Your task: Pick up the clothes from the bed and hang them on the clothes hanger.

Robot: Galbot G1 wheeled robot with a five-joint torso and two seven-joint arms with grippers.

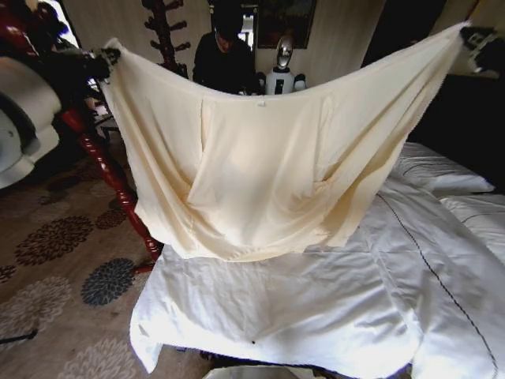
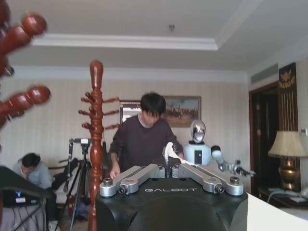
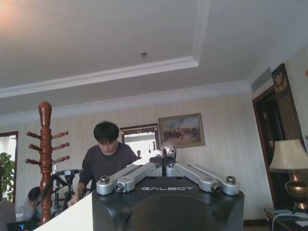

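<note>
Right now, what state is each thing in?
sweatshirt: lifted off the bed, spread wide, sagging in the middle.
left claw: shut on one top corner of the sweatshirt.
right claw: shut on the other top corner.
bed: white cover rumpled.
coat stand: upright, pegs bare.

Sweatshirt [image 1: 260,174] spread wide, held up above the bed [image 1: 331,316] | left gripper [image 1: 106,57] pinches its upper-left corner | right gripper [image 1: 477,38] pinches the upper-right | top edge sags between them | hem hangs just over the white sheets | coat stand [image 1: 110,170] beside the left edge
</note>
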